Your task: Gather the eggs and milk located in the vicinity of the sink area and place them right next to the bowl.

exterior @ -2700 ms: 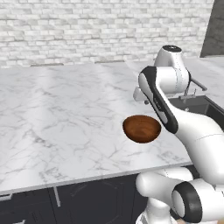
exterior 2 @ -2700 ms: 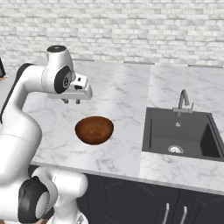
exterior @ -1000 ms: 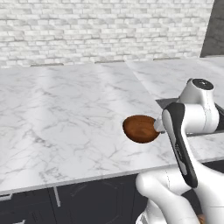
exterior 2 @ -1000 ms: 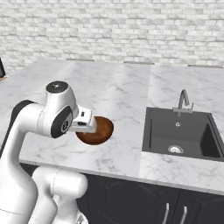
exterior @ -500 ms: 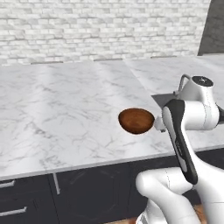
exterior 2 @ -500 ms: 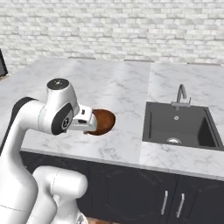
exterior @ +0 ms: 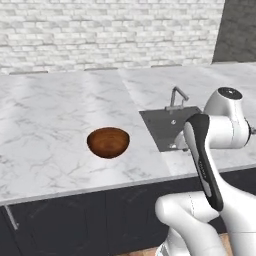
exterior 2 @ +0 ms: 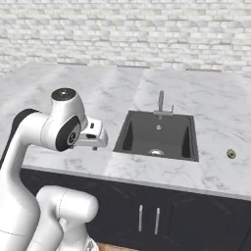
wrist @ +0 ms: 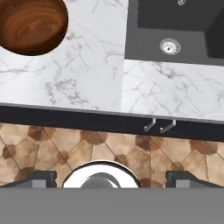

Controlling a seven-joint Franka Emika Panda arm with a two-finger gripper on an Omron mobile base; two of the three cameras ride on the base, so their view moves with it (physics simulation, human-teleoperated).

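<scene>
- Claw (exterior 2: 94,138) released, empty, hovering at the desk (exterior: 45,115) edge.
- Bowl (exterior: 108,142) sits at nine o'clock from the sink (exterior 2: 158,135).
- Small oval (exterior 2: 231,154) at three o'clock of the sink, possibly an egg: approach slowly, centre over it.

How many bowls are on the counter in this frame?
1: the wooden bowl sits on the marble counter, left of the sink and apart from it. The arm covers part of the counter, so another could be hidden.
</scene>
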